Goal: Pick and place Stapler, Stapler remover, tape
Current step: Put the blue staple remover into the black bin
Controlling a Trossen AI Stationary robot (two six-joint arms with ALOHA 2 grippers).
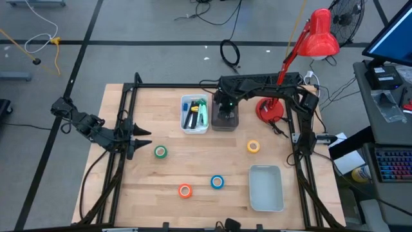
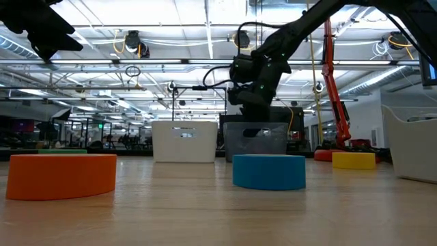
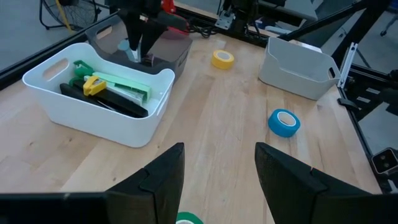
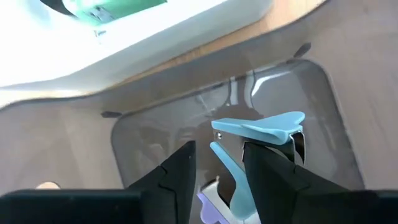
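Observation:
My right gripper hangs over the dark see-through bin at the table's far middle, part open around a light-blue stapler remover. A purple piece shows beside it. A green stapler and a black one lie in the white bin. Tape rolls lie flat on the wood: green, yellow, blue, orange. My left gripper waits open at the table's left, just short of the green roll. My right gripper has the stapler remover's blue body loose between its two fingers, which point steeply down into the dark bin. The remover's wide end with the metal claws sticks out past the fingertips. Whether it touches the bin's floor, I cannot tell.
A pale empty bin stands at the near right. A red desk lamp stands at the far right, its arm reaching over the right arm. Black frame rails run along both sides of the table.

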